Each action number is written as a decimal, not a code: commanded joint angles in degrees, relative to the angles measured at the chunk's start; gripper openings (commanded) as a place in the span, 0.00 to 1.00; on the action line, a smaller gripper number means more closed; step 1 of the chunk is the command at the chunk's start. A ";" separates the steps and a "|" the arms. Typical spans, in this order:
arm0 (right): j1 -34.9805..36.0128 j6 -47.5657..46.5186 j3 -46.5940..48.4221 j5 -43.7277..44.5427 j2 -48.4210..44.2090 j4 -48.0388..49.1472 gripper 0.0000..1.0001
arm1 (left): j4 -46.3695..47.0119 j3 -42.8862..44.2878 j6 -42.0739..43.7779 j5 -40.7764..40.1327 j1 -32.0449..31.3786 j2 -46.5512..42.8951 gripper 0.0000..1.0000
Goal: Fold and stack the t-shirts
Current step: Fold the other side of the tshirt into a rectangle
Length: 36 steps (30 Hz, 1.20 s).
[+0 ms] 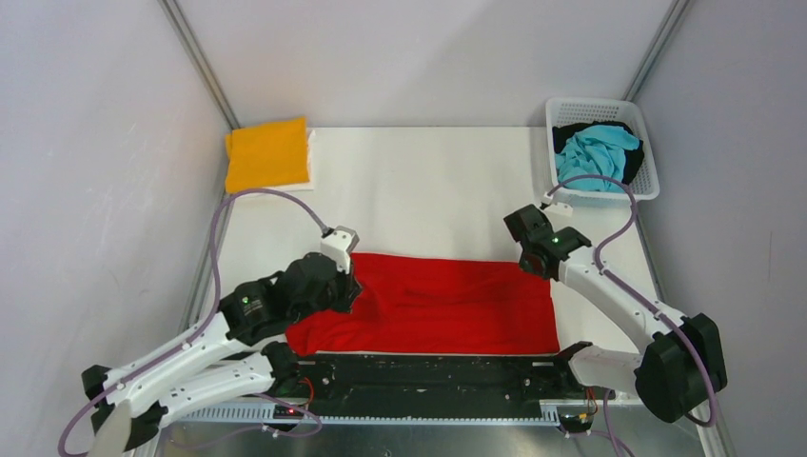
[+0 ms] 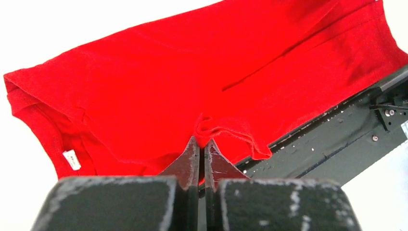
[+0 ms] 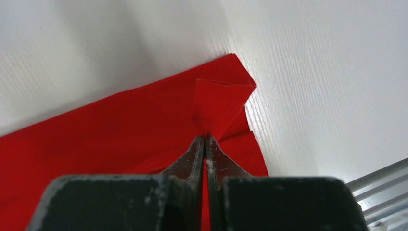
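The red shirt [image 1: 428, 305] lies spread flat along the near side of the table [image 1: 428, 190], its long side running left to right. Its near edge lies just beside the black rail [image 1: 428, 371] at the arms' bases. The left wrist view shows the small white label [image 2: 71, 160] on the inside of the cloth, toward the left of that view.

The left gripper [image 2: 202, 142] sits at the shirt's left end. Its jaws are pressed together on a small raised fold of the red cloth's edge. The right gripper [image 3: 205, 137] is at the shirt's far right corner, jaws likewise together. A turned-up flap of that corner stands at its fingertips (the rest of the corner lies flat on the white surface). From above, both wrists hang low over the cloth, one at each end.

The orange shirt [image 1: 266, 152] rests folded into a neat rectangle in the far left corner of the table. A strip of white cloth [image 1: 311, 157] shows along its right edge, though whether it lies beneath cannot be told. In the far right corner stands the white basket [image 1: 649, 162], holding the turquoise shirt [image 1: 595, 152] crumpled on top of the black shirt [image 1: 571, 129]. The basket and the orange shirt are both well apart from the red shirt.
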 commanded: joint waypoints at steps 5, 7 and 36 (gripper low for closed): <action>0.99 2.29 -3.21 0.15 -0.74 -1.67 0.11 | -2.12 -3.27 -7.89 4.70 -0.52 0.44 0.02; 1.17 4.33 -3.89 -0.25 -0.82 -3.32 0.16 | -2.75 -5.57 -11.73 8.28 -0.98 0.92 0.06; 1.53 -3.93 -14.36 -29.14 -12.66 24.38 0.99 | -2.85 -7.56 -29.84 -2.00 7.06 13.96 1.00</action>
